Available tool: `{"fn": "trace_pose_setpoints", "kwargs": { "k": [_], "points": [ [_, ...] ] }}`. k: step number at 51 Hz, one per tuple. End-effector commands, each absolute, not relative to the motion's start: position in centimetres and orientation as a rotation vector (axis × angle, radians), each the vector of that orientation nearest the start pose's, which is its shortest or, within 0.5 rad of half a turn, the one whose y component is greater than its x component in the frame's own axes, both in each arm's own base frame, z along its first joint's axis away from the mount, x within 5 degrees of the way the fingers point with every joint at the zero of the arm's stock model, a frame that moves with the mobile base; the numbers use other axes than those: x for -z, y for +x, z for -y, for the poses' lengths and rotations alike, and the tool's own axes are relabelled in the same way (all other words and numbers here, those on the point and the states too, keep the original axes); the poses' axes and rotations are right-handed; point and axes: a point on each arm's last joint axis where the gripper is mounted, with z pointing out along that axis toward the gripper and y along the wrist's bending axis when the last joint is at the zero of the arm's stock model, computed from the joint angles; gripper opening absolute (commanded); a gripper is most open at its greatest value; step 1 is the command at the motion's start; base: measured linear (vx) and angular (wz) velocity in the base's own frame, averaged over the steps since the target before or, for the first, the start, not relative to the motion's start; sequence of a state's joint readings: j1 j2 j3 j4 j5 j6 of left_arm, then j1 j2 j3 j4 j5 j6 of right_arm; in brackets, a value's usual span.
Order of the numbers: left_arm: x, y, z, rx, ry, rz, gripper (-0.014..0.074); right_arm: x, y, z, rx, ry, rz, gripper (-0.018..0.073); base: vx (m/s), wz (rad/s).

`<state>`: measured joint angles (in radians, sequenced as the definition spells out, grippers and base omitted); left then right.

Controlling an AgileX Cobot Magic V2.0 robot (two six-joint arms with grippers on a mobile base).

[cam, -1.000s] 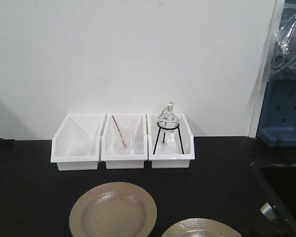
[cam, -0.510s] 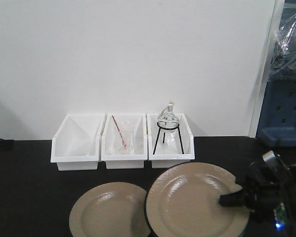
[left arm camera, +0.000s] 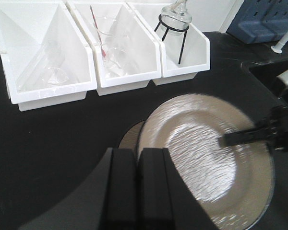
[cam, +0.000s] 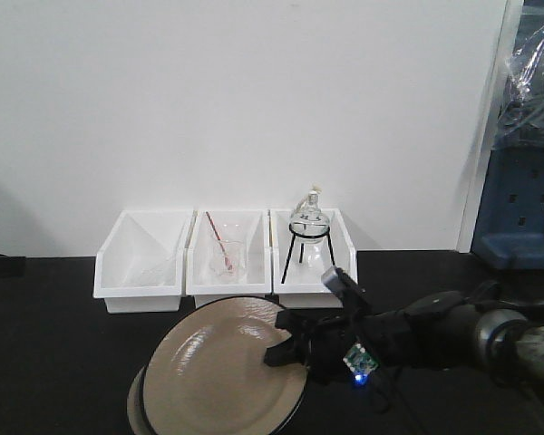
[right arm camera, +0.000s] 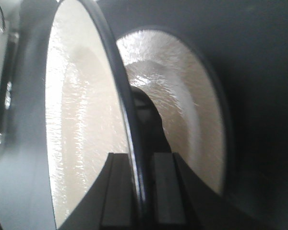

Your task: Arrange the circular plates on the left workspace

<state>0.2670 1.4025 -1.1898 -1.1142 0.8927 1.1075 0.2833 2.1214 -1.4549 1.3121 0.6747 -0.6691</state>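
Two beige circular plates with dark rims are at the front of the black countertop [cam: 45, 344], the left workspace. One plate [cam: 138, 406] lies flat and is mostly covered. The other plate [cam: 222, 367] hangs tilted just above it. My right gripper [cam: 290, 352] reaches in from the right and is shut on that upper plate's right rim. In the right wrist view the held plate [right arm camera: 81, 120] stands edge-on in the right gripper [right arm camera: 139, 191], and the lower plate [right arm camera: 192, 110] lies behind. My left gripper [left arm camera: 137, 187] is shut on nothing, far to the left of the held plate [left arm camera: 206, 163].
Three white bins [cam: 140, 267] stand in a row at the wall. The middle one holds a beaker with a red rod [cam: 227, 258], the right one a flask on a tripod [cam: 308, 225]. A sink basin [left arm camera: 278, 72] lies to the right, with blue equipment [cam: 521, 208] behind it.
My right arm has lifted the second plate from the front right and carried it leftward. It now overlaps the first plate, which has not moved.
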Motion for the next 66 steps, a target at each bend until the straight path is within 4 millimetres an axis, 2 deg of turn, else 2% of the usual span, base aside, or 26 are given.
{"fn": "trace_pose_setpoints", "kwargs": {
  "k": [1, 8, 13, 29, 33, 36, 44, 54, 58, 64, 66],
  "points": [
    [-38.3, 29.5, -1.2, 0.578, 0.333, -1.928, -0.0001, -21.2, 42.8, -19.3, -1.267, 0.013, -2.335, 0.0000, 0.00, 0.00],
    [-38.3, 29.4, -1.1, 0.588, 0.339, -1.930, -0.0001, -20.5, 43.2, -19.7, -1.228, -0.016, -2.327, 0.0032, 0.00, 0.00],
    [-38.3, 29.4, -1.1, 0.592, 0.343, -1.931, -0.0001, -20.4, 43.1, -19.8, -1.185, -0.143, -2.300, 0.0097, 0.00, 0.00],
    [-38.3, 29.3, -1.0, 0.599, 0.350, -1.934, -0.0001, -20.7, 43.1, -19.8, -0.981, -0.568, -2.134, 0.0475, 0.00, 0.00],
    [-38.3, 29.3, -1.0, 0.597, 0.353, -1.935, -0.0001, -21.0, 43.3, -19.5, -0.902, -0.644, -2.083, 0.0529, 0.00, 0.00],
    [-38.2, 29.3, -1.1, 0.588, 0.357, -1.940, -0.0001, -21.4, 43.4, -19.1, -0.840, -0.693, -2.047, 0.0538, 0.00, 0.00],
    [-37.9, 29.3, -1.2, 0.559, 0.381, -1.962, -0.0001, -22.9, 44.0, -17.1, -0.706, -0.721, -2.002, 0.0526, 0.00, 0.00],
    [-37.8, 29.2, -1.1, 0.553, 0.403, -1.979, -0.0001, -25.7, 44.2, -13.3, -0.666, -0.633, -2.010, 0.0469, 0.00, 0.00],
    [-37.6, 29.1, -1.1, 0.547, 0.426, -1.994, -0.0001, -27.2, 43.7, -11.8, -0.693, -0.558, -2.040, 0.0355, 0.00, 0.00],
    [-36.8, 28.6, -1.0, 0.544, 0.431, -2.023, -0.0001, -30.0, 42.3, -9.3, -0.629, -0.528, -2.111, -0.0011, 0.00, 0.00],
    [-36.4, 28.3, -1.0, 0.530, 0.409, -2.029, -0.0001, -31.1, 41.5, -8.7, -0.593, -0.536, -2.125, -0.0015, 0.00, 0.00]
  ]
}}
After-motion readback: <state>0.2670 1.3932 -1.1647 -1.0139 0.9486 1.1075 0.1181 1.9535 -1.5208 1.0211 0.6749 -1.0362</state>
